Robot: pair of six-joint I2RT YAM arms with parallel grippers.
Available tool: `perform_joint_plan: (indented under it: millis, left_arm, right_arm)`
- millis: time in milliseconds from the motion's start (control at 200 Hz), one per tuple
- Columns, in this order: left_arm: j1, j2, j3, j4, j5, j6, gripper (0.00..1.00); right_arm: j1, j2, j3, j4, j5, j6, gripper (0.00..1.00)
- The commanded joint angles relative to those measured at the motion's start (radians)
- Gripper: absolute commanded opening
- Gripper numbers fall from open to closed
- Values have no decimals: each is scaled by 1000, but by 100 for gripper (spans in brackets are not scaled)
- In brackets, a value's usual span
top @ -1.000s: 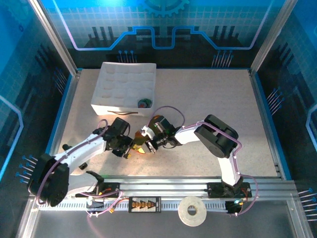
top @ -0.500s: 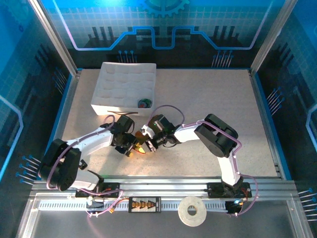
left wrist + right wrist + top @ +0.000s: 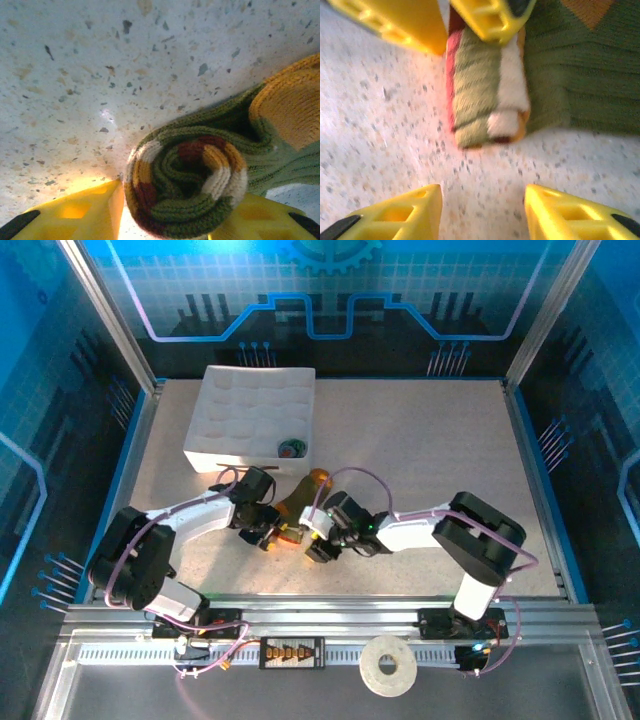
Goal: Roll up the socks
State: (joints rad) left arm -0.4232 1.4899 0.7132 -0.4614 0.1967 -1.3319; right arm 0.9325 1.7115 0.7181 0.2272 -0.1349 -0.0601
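The olive-green sock [image 3: 300, 498] lies on the table, its orange toe pointing away and its striped cuff end wound into a tight roll [image 3: 187, 185]. My left gripper [image 3: 167, 220] is part open around that roll, one yellow finger [image 3: 85, 215] to each side. In the right wrist view the roll [image 3: 487, 90] lies ahead with the left gripper's fingers [image 3: 492, 17] at it. My right gripper [image 3: 482, 215] stands open a short way from the roll, with bare table between its fingers. A small dark and green bundle [image 3: 291, 448], seemingly the other sock rolled, rests in the tray.
The white gridded tray [image 3: 240, 420] stands at the back left, just beyond the sock's toe. Both arms [image 3: 420, 530] crowd the near middle of the speckled table. A tape roll [image 3: 388, 665] lies on the front rail.
My right gripper has opened, let go of the roll and backed off toward the near right. The left gripper stays part open around the roll, and the sock's flat toe end now lies exposed.
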Motion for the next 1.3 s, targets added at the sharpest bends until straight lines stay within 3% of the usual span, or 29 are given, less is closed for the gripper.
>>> perform_joint_plan:
  millis: [0, 155, 465, 580, 730, 901, 1081, 1296]
  left_arm:
    - [8, 49, -37, -108, -48, 15, 44]
    - [13, 55, -36, -94, -43, 19, 42]
    - [21, 89, -8, -97, -29, 45, 41]
    - [28, 93, -8, -94, -22, 52, 41]
    - [31, 83, 0, -88, -14, 58, 41]
    - [35, 36, 16, -96, 1, 54, 42]
    - [43, -83, 43, -140, 3, 27, 51]
    - [73, -212, 27, -157, -19, -14, 59]
  right_arm:
    - [75, -60, -38, 125, 260, -193, 52]
    - [139, -44, 3, 133, 338, -310, 52]
    - [178, 78, 110, 118, 394, -355, 50]
    - [178, 113, 152, 77, 376, -355, 43]
    - [178, 160, 155, 49, 423, -318, 24]
    - [167, 195, 192, -52, 423, -243, 14]
    - [132, 200, 176, -121, 323, -149, 1]
    - [71, 216, 167, -157, 122, -57, 0]
